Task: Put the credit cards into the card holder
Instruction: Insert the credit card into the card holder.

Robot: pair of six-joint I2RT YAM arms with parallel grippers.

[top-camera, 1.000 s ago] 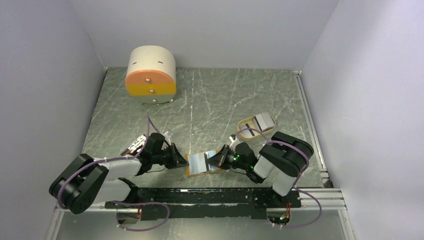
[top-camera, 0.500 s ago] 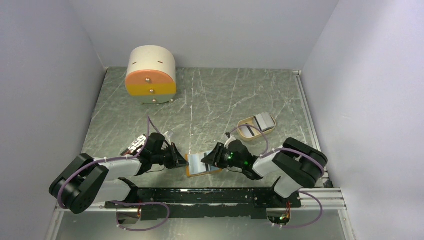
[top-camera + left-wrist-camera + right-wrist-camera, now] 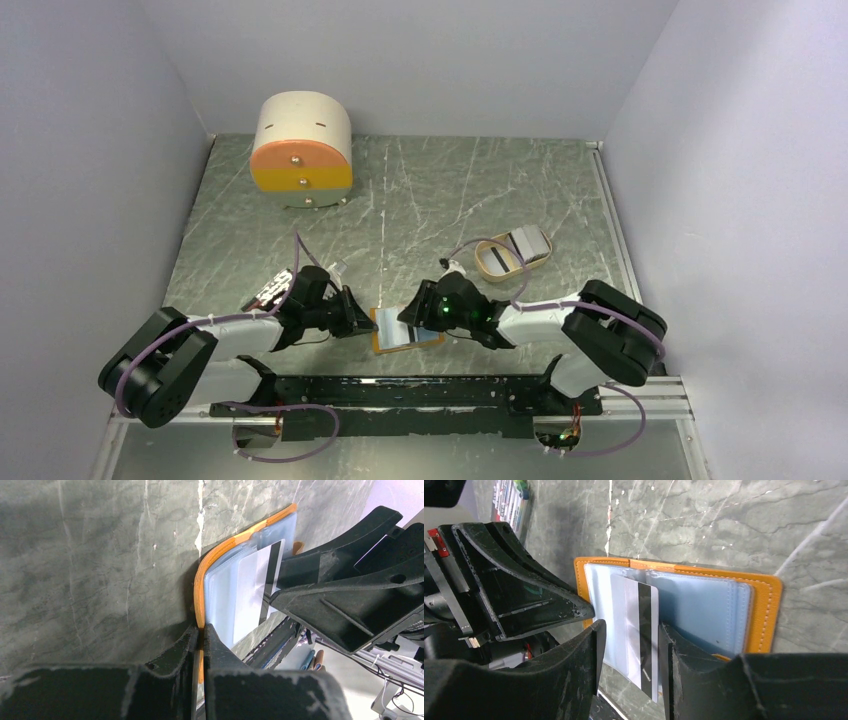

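Note:
The orange card holder [image 3: 428, 339] lies open near the table's front edge, pale blue inside [image 3: 704, 610]. My left gripper [image 3: 364, 322] is shut on its orange left edge [image 3: 201, 629]. A pale credit card with a dark stripe [image 3: 639, 625] lies on the holder's left pocket and also shows in the left wrist view [image 3: 260, 590]. My right gripper [image 3: 411, 318] hovers over the holder, jaws apart and straddling that card [image 3: 631, 625]. The card's striped edge is against the right finger, with a gap at the left finger. More cards [image 3: 528, 241] rest in the tan tray.
The tan oval tray [image 3: 492, 262] sits back right of the holder. A round cream-and-orange drawer box [image 3: 302, 150] stands at the back left. A small dark printed object [image 3: 266, 290] lies just behind my left arm. The black rail runs along the front edge.
My right gripper has turned and opened almost in place over the open holder. The left gripper and the holder have stayed put.

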